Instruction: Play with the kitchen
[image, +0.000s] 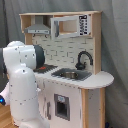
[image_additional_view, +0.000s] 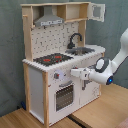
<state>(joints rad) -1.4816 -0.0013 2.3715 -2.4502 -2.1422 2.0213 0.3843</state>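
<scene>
First exterior view
Kitchen (image: 75, 75): we see it standing at centre and right, against a grey curtain (image: 114, 45); white body with light-wood sides and top.
Hood (image: 38, 29): grey, upper left under the top board.
Cabinet (image: 71, 26): upper right, beside the hood.
Backboard (image: 60, 50): dotted, behind the worktop.
Tap (image: 82, 59): black, arched, upright at the back of the sink (image: 70, 75).
Hob (image: 46, 67): black and red, only partly seen past the arm.
Arm (image: 21, 80): white, bulky, filling the left foreground and hiding the kitchen's left front; we cannot see the gripper here.

Second exterior view
Kitchen (image_additional_view: 50, 85): we see it at left and centre, on a wooden floor (image_additional_view: 100, 112).
Hob (image_additional_view: 52, 58): on the worktop's left half; the sink (image_additional_view: 82, 50) and tap (image_additional_view: 75, 39) lie to its right.
Hood (image_additional_view: 49, 20): under the top board; the cabinet (image_additional_view: 95, 11) door at the far right stands open.
Oven door (image_additional_view: 64, 96): low on the front, below the knobs (image_additional_view: 59, 76).
Arm (image_additional_view: 112, 65): enters from the second exterior view's right.
Gripper (image_additional_view: 73, 73): level, at the front panel just beside the knobs; we cannot tell whether its fingers are spread or pressed together, nor whether they touch the panel.
</scene>
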